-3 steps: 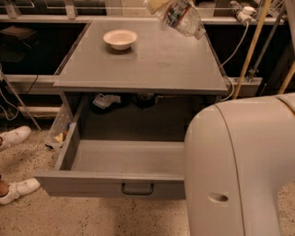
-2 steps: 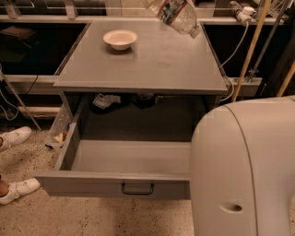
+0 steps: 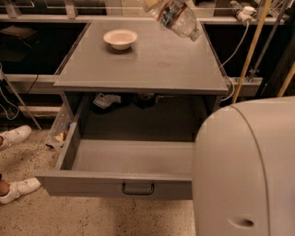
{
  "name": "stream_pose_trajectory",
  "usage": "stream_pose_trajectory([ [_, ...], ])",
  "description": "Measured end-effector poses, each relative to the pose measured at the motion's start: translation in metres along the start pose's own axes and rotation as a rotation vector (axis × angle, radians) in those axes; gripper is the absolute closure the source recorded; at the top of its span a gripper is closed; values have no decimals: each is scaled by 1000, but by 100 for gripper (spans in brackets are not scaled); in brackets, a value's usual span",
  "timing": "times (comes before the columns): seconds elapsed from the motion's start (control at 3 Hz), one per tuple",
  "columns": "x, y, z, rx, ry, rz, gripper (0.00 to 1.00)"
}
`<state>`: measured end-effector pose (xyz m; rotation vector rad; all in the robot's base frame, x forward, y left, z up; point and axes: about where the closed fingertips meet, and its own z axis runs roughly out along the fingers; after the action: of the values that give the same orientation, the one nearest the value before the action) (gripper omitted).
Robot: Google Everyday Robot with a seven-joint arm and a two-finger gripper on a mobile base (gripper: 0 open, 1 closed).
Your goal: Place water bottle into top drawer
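High at far edge: tool (image 3: 156, 5) clamped on small clear crinkled plastic water bottle (image 3: 178, 19), tilted cap-down over grey worktop (image 3: 152, 64). Carry nearward, lower gently into open grey metal top drawer (image 3: 92, 182).

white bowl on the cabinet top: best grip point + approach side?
Probably the rim of the white bowl, taken from straight above. It sits upright and open on the cabinet top, with a thin flared wall, so a pinch across the near rim looks surer than spanning the whole body. The gripper is at the frame's top edge, by the tilted water bottle.
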<state>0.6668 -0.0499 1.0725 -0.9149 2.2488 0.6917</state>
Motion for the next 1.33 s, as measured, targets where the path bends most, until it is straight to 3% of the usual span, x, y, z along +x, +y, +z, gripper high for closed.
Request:
stream_pose_trajectory([
  [0.33, -15, 13, -11, 113, -34, -15, 100],
  [0.67, -6, 13, -32, 177, -38, -28, 100],
  [1.0, -6, 13, -32, 177, -38, -28, 100],
  [1.33, 1, 11, -20, 209, -26, -39, 100],
])
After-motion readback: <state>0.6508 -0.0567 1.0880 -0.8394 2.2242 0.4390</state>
